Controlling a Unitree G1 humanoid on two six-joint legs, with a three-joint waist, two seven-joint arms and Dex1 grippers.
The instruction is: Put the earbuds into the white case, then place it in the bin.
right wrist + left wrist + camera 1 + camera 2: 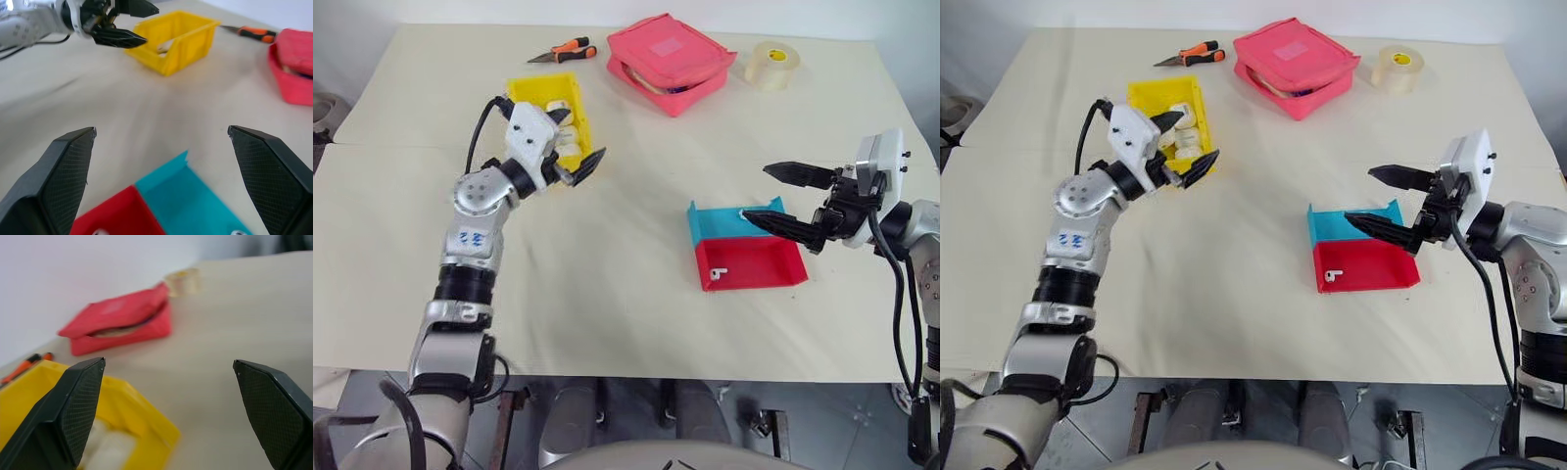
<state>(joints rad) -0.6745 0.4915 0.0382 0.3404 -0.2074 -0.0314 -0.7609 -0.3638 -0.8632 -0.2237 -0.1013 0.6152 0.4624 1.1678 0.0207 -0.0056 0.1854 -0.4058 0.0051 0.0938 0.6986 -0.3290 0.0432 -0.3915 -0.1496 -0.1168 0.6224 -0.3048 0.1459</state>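
On beige table (607, 284): bin (533, 93) far left, trays (749, 257) right; left gripper (573, 142) and right gripper (781, 198) both spread, empty.

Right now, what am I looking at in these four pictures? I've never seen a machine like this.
It is a two-armed robot at a table. Two pictures come from cameras on its head; the other two from cameras on each wrist, looking along black fingers. The left gripper hangs open by the yellow bin, which holds white items. The right gripper is open above the blue and red trays; one small white earbud lies in the red one. Also on the table: a pink pouch, a tape roll and orange-handled pliers. Neither gripper holds anything.
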